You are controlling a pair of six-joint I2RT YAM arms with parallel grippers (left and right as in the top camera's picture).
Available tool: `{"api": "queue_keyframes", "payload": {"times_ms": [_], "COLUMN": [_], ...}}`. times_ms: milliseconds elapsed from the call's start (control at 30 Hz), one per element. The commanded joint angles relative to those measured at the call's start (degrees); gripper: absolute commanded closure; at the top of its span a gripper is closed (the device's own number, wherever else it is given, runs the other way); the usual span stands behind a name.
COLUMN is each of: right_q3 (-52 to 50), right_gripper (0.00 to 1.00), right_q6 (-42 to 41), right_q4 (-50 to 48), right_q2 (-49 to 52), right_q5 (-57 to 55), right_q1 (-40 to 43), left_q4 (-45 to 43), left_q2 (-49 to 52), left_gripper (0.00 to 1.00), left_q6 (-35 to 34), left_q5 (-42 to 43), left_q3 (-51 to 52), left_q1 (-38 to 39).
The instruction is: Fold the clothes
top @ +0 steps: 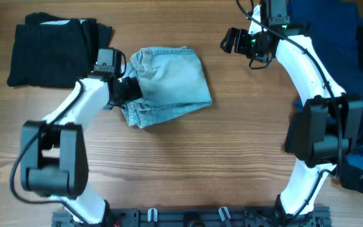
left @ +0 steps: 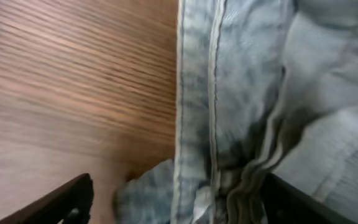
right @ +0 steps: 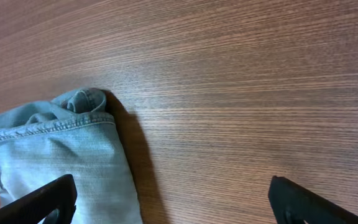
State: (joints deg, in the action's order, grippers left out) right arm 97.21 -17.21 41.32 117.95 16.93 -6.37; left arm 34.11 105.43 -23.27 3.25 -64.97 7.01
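Observation:
The pale blue denim shorts (top: pixel 172 82) lie folded in a bundle at the table's middle. My left gripper (top: pixel 129 89) is at their left edge. In the left wrist view its jaws (left: pixel 176 202) are spread wide, with bunched denim seams (left: pixel 241 112) between them. My right gripper (top: pixel 230 41) is open and empty, up over bare wood to the right of the shorts. In the right wrist view its jaws (right: pixel 173 202) are wide apart, with the shorts' hem corner (right: pixel 61 130) at lower left. A folded black garment (top: pixel 54 52) lies at the far left.
A heap of dark navy garments (top: pixel 358 57) fills the right edge of the table, behind my right arm. The wooden table (top: pixel 188 170) stretches in front of the shorts.

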Motion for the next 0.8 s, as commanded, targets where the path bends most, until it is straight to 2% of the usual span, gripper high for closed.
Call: {"api": "queue_keyframes", "payload": {"times_ms": [0, 167, 333, 367, 400, 500, 633, 767], "right_q3": [-0.35, -0.35, -0.35, -0.35, -0.35, -0.35, -0.35, -0.35], "right_gripper": [0.00, 0.00, 0.00, 0.00, 0.00, 0.00, 0.00, 0.00], "right_q6": [1.14, 2.21, 2.14, 2.16, 2.16, 2.21, 2.16, 2.16], "right_q4": [-0.11, -0.11, -0.15, -0.13, -0.11, -0.09, -0.13, -0.11], "right_q2": [-1.95, -1.95, -1.95, -1.95, -1.95, -1.95, -1.95, -1.95], "right_q5": [1.14, 1.11, 1.11, 1.14, 1.11, 1.11, 1.14, 1.14], "right_q1": [0.07, 0.07, 0.07, 0.07, 0.07, 0.07, 0.07, 0.07], "left_q4": [-0.90, -1.95, -5.92, -6.99, -8.11, -11.08, -15.80, -22.18], "left_q2": [3.13, 3.26, 6.21, 7.17, 8.09, 10.25, 11.54, 11.15], "left_gripper": [0.10, 0.07, 0.07, 0.11, 0.15, 0.40, 0.96, 0.96], "left_q6": [0.55, 1.88, 3.50, 3.50, 3.50, 3.32, 3.32, 3.32], "left_q5": [5.18, 6.54, 9.88, 10.60, 11.54, 13.81, 14.75, 14.78], "left_q3": [0.04, 0.13, 0.22, 0.22, 0.22, 0.22, 0.22, 0.17], "left_q1": [0.00, 0.31, 1.97, 2.32, 2.56, 3.06, 3.50, 3.48]}}
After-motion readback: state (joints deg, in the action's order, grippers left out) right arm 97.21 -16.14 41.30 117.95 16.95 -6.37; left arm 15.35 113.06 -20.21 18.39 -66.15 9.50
